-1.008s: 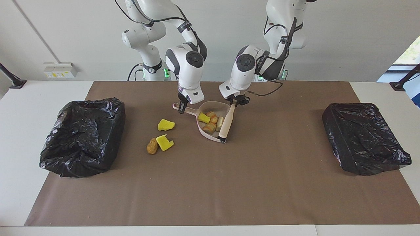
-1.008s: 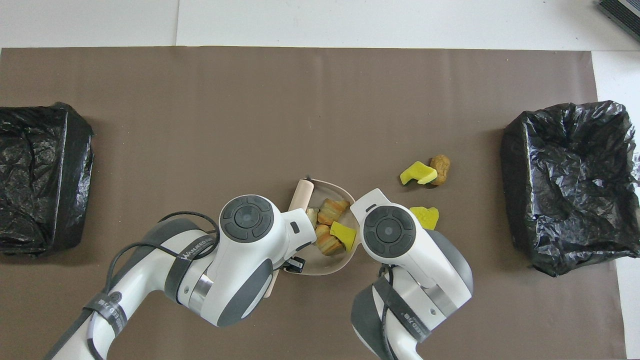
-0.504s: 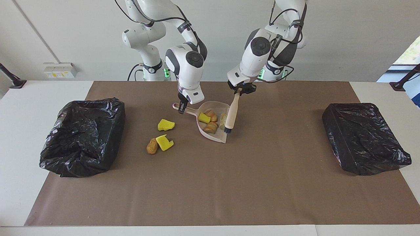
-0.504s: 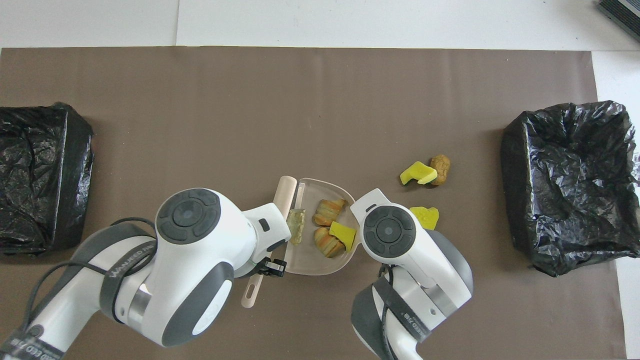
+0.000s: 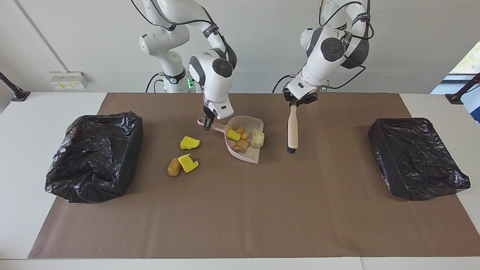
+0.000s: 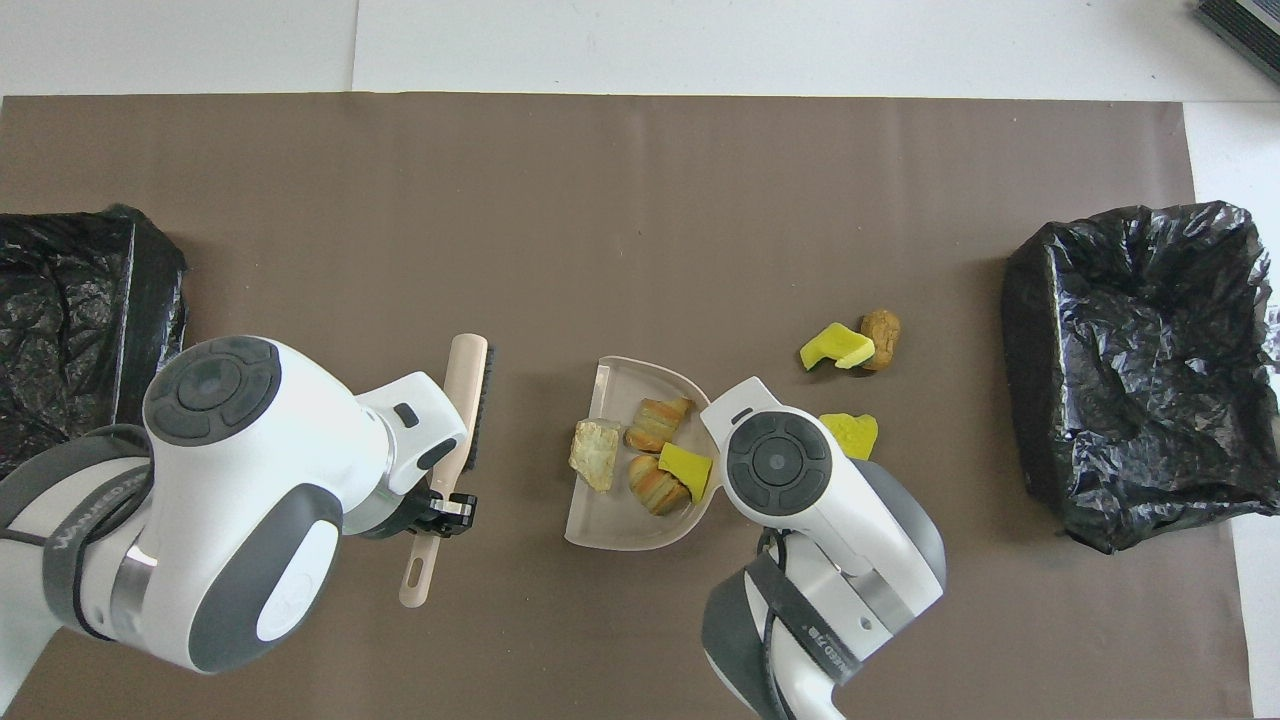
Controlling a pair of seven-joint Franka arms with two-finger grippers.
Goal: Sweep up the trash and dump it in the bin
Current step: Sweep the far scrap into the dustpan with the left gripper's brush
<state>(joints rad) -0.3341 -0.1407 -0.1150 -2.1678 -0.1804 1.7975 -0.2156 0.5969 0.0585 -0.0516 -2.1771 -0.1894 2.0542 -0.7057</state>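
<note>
In the overhead view the right arm's wrist hid the right gripper (image 5: 207, 123) and the dustpan (image 6: 625, 515) handle, and covered part of one yellow chunk (image 6: 852, 432). The picture's edge cut off the bin (image 6: 60, 340) at the left arm's end.

White wall (image 5: 405, 41), window corner (image 5: 467, 60), white table (image 5: 45, 101), brown mat (image 5: 262, 210), daylight
</note>
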